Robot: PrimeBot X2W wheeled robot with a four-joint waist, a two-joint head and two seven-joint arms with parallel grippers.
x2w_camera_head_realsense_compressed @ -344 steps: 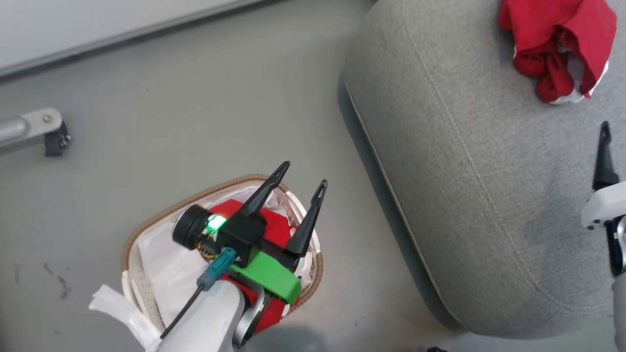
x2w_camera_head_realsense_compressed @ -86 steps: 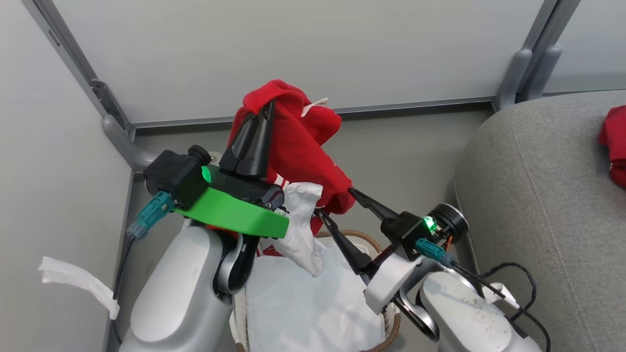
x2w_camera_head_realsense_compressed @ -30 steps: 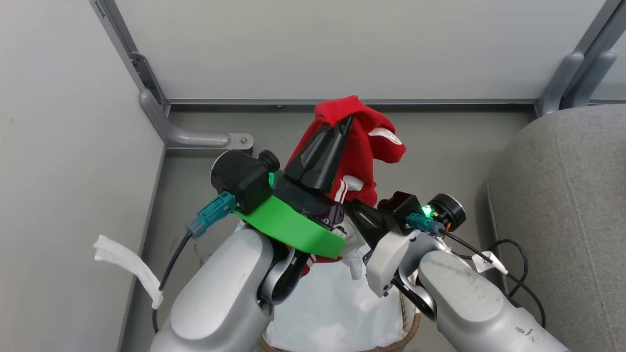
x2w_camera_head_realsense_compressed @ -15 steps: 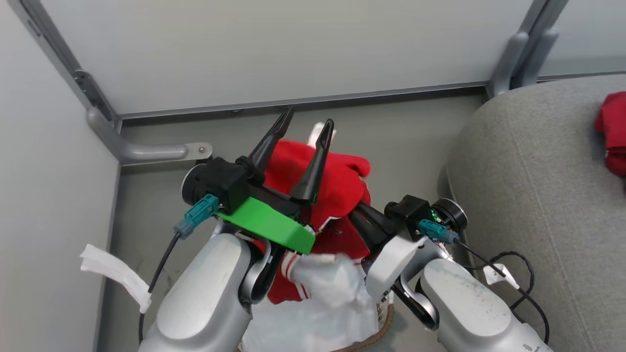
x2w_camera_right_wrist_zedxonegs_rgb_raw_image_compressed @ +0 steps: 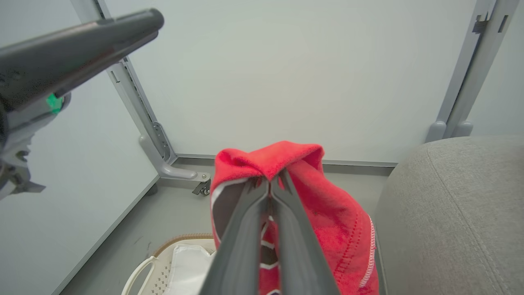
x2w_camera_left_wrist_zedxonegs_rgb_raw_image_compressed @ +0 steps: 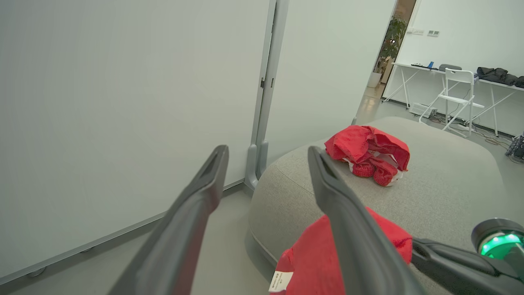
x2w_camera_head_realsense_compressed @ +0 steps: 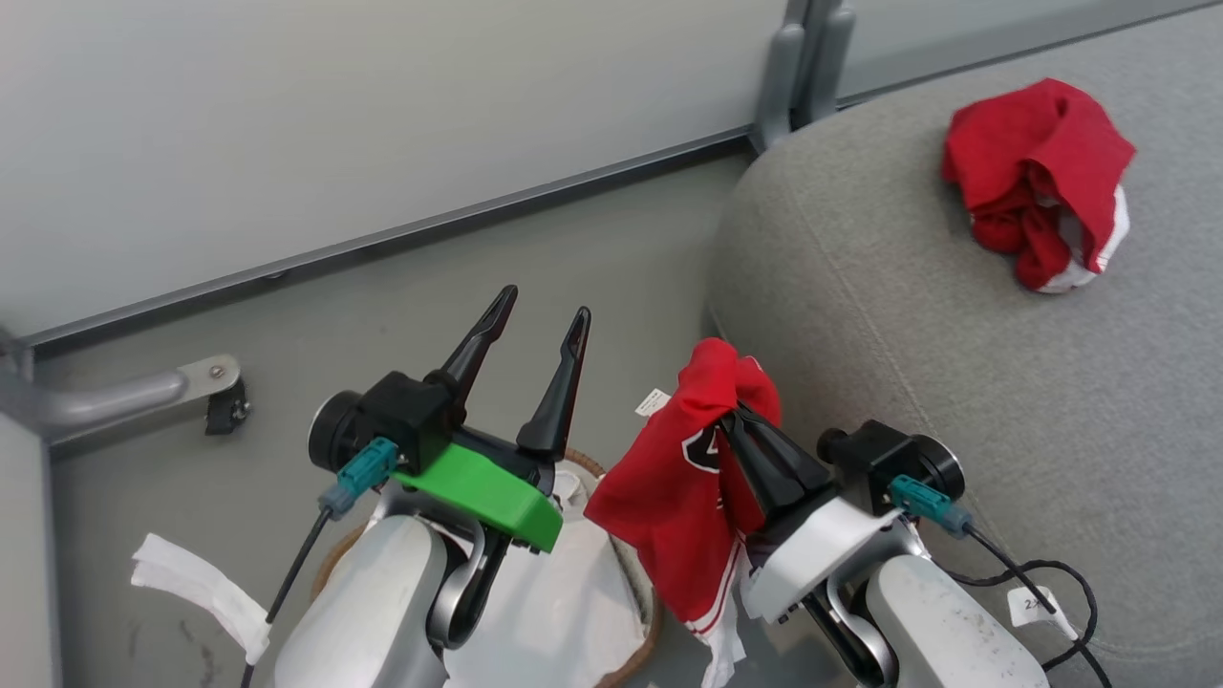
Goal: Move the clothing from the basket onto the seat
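Observation:
A red piece of clothing (x2w_camera_head_realsense_compressed: 669,497) with a white striped cuff hangs from my right gripper (x2w_camera_head_realsense_compressed: 733,418), which is shut on its top fold, just left of the grey seat (x2w_camera_head_realsense_compressed: 955,363). In the right wrist view the shut right gripper (x2w_camera_right_wrist_zedxonegs_rgb_raw_image_compressed: 270,182) pinches that clothing (x2w_camera_right_wrist_zedxonegs_rgb_raw_image_compressed: 331,221). My left gripper (x2w_camera_head_realsense_compressed: 545,306) stands open and empty above the basket (x2w_camera_head_realsense_compressed: 642,612), whose white liner (x2w_camera_head_realsense_compressed: 554,612) shows. A second bunched red garment (x2w_camera_head_realsense_compressed: 1037,182) lies on the seat. From the left wrist, that garment (x2w_camera_left_wrist_zedxonegs_rgb_raw_image_compressed: 368,153) on the seat (x2w_camera_left_wrist_zedxonegs_rgb_raw_image_compressed: 450,188) lies to the right of the open left gripper's fingers.
A white partition wall (x2w_camera_head_realsense_compressed: 382,124) with a grey post (x2w_camera_head_realsense_compressed: 803,57) and a metal foot with a caster (x2w_camera_head_realsense_compressed: 143,392) bounds the grey floor behind the basket. A black cable (x2w_camera_head_realsense_compressed: 1032,573) trails from my right wrist over the seat's edge.
My left gripper has opened and let go of the red clothing, which now hangs from the shut right gripper alone. The head camera has swung toward the seat.

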